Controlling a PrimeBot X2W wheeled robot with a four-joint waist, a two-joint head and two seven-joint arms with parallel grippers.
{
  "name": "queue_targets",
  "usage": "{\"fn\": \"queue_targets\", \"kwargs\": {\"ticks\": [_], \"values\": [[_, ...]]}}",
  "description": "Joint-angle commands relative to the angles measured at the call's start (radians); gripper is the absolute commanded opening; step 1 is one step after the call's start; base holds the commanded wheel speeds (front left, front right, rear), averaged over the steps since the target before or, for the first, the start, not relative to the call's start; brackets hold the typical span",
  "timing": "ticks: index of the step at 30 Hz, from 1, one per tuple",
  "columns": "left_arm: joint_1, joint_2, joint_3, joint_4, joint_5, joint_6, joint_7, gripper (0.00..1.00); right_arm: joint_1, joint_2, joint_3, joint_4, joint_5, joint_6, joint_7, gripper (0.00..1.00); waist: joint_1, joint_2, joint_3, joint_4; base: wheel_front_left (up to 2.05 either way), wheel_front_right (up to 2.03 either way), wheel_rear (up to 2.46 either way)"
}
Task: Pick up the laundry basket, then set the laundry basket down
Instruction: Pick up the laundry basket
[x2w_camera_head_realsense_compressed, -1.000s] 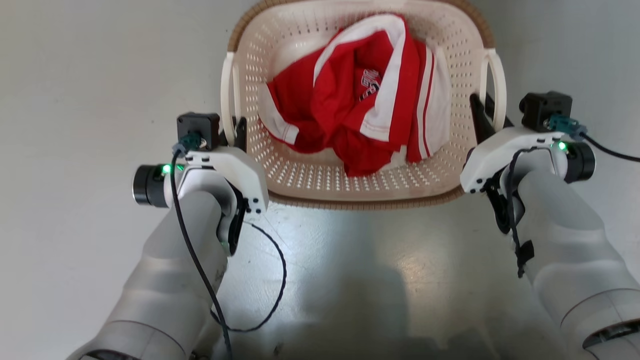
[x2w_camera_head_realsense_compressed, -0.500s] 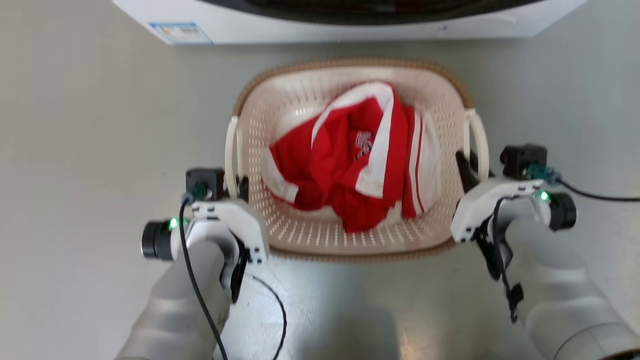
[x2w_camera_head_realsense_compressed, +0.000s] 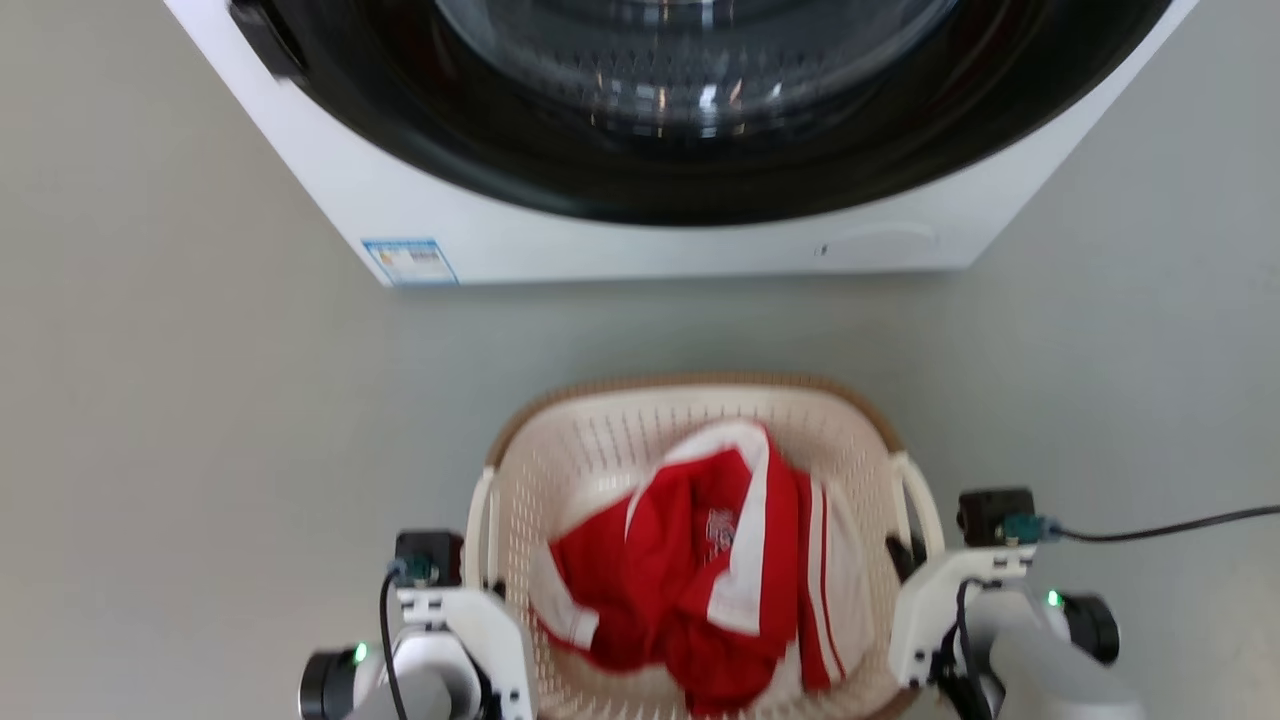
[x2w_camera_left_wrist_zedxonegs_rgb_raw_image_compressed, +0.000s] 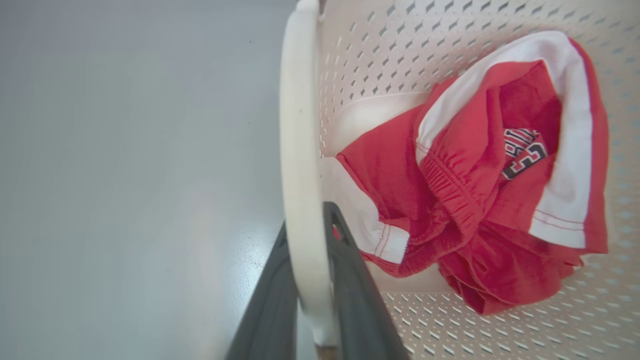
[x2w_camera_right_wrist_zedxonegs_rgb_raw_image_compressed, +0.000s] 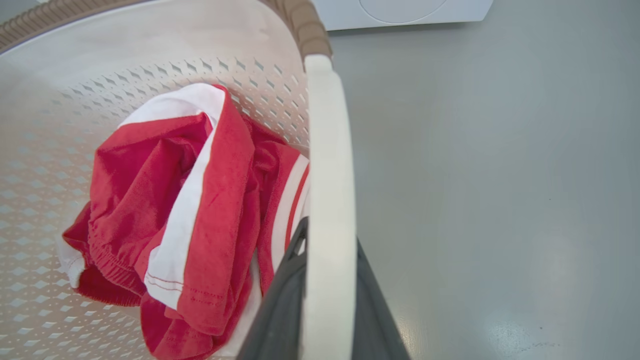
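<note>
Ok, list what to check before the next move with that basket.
1. Left gripper clamps the left handle: ok.
2. Right gripper clamps the right handle: ok.
3. Red clothes lie inside the basket, below its rim: ok.
4. Floor between basket and washer is bare: ok.
5. Basket lifted off the floor: ok.
</note>
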Motion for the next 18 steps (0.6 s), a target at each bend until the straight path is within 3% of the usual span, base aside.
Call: {"fn": "queue_targets", "kwargs": {"ticks": [1,18], "values": [[0.031,0.04,0.005,0.006,-0.019,0.005,0.006,0.0,0.052,0.005,0.048,-0.008,0.024,0.008,0.022,0.0,0.0,0.0,-0.095,-0.004,0.0,0.0,0.0],[0.182,0.04,-0.086,0.028,-0.095,0.022,0.053,0.0,0.212,0.005,0.196,-0.012,0.189,0.008,0.102,0.0,0.0,0.0,-0.341,-0.023,0.0,0.0,0.0]]}}
